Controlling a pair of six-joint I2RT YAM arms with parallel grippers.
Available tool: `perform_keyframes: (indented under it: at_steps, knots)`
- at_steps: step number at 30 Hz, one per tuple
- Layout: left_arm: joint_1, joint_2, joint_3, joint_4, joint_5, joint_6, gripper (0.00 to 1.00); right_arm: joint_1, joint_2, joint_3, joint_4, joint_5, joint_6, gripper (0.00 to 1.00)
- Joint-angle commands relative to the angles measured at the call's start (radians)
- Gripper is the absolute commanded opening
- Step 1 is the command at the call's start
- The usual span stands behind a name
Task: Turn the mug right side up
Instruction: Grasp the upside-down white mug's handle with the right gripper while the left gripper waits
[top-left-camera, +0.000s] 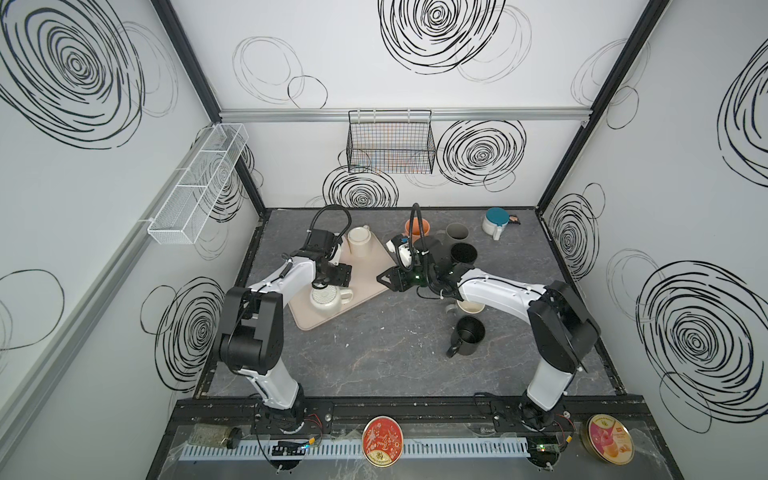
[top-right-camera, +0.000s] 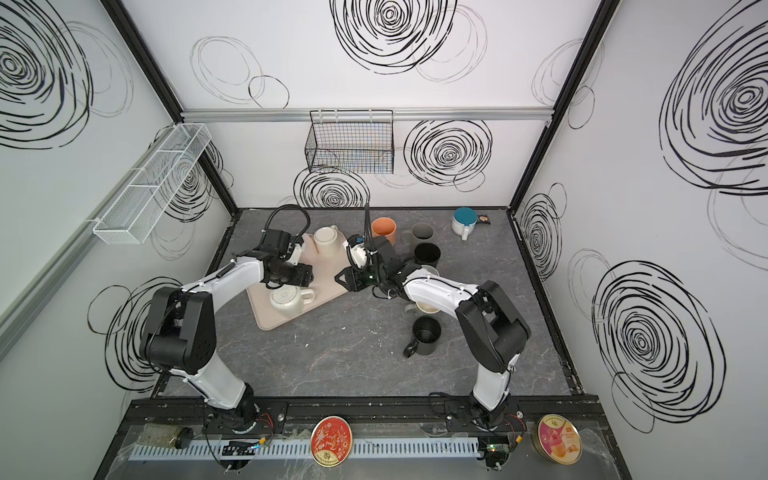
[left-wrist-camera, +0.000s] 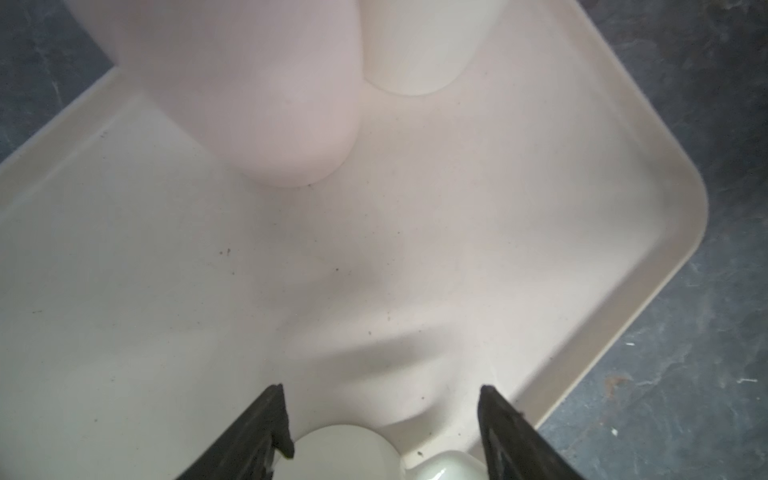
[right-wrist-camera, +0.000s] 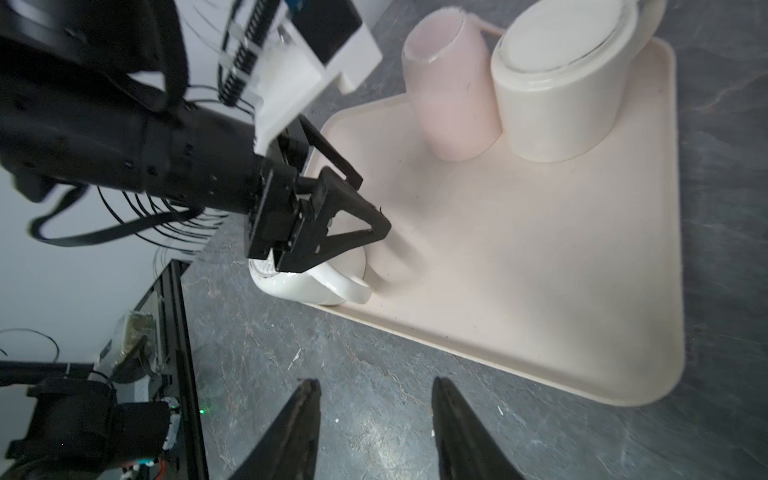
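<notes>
Now the white mug (top-left-camera: 326, 300) sits upside down, ribbed base up, at the near end of the beige tray (top-left-camera: 368, 280). The left gripper (right-wrist-camera: 370, 203) hovers close over it, jaws apart; whether they touch it is unclear. The right gripper (right-wrist-camera: 376, 415) hangs over the grey table (top-left-camera: 374, 353) just beside the tray, jaws apart and empty.

I operated inside a robotics lab test cell: white wall panels (top-left-camera: 332, 54) printed with black swirls, held in aluminium framing (top-left-camera: 291, 114), enclosed a grey tabletop (top-left-camera: 374, 361); the left arm (top-left-camera: 286, 274) and right arm (top-left-camera: 498, 291) were mounted on a black rail (top-left-camera: 415, 409) beside a slotted cable duct (top-left-camera: 436, 449).
</notes>
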Motion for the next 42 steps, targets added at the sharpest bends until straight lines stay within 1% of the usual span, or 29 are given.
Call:
perform_keyframes:
  at_steps: [1,4,6,10,12,15,18,22,29,34,37,42]
  knots:
    - [0.03,-0.104,-0.007,0.074,0.042,-0.044,0.77,0.044,0.044,0.08,-0.098,0.032,-0.18,0.51]
    - [0.079,-0.165,-0.018,0.095,0.1,-0.077,0.78,0.088,0.096,0.151,-0.167,0.098,-0.304,0.53]
    - [0.122,-0.206,-0.042,0.114,0.147,-0.105,0.78,0.108,0.141,0.22,-0.224,0.12,-0.353,0.54]
    - [0.205,-0.277,-0.121,0.172,0.238,-0.169,0.78,0.122,0.225,0.356,-0.329,0.085,-0.417,0.55]
    - [0.243,-0.316,-0.173,0.205,0.265,-0.188,0.78,0.13,0.268,0.424,-0.385,0.067,-0.451,0.55]
    - [0.298,-0.364,-0.229,0.229,0.319,-0.198,0.78,0.143,0.32,0.5,-0.452,0.077,-0.477,0.55]
    - [0.359,-0.399,-0.262,0.233,0.373,-0.198,0.78,0.152,0.349,0.521,-0.457,0.087,-0.49,0.55]
    - [0.419,-0.426,-0.279,0.215,0.414,-0.18,0.78,0.163,0.39,0.58,-0.49,0.127,-0.502,0.55]
    - [0.434,-0.425,-0.286,0.251,0.432,-0.201,0.78,0.183,0.471,0.718,-0.571,0.179,-0.532,0.55]
    - [0.437,-0.417,-0.279,0.253,0.439,-0.2,0.78,0.188,0.517,0.786,-0.614,0.156,-0.547,0.54]
    - [0.439,-0.416,-0.282,0.255,0.44,-0.199,0.78,0.191,0.534,0.815,-0.627,0.146,-0.555,0.49]
    - [0.44,-0.416,-0.284,0.255,0.443,-0.203,0.79,0.195,0.568,0.864,-0.659,0.164,-0.579,0.36]
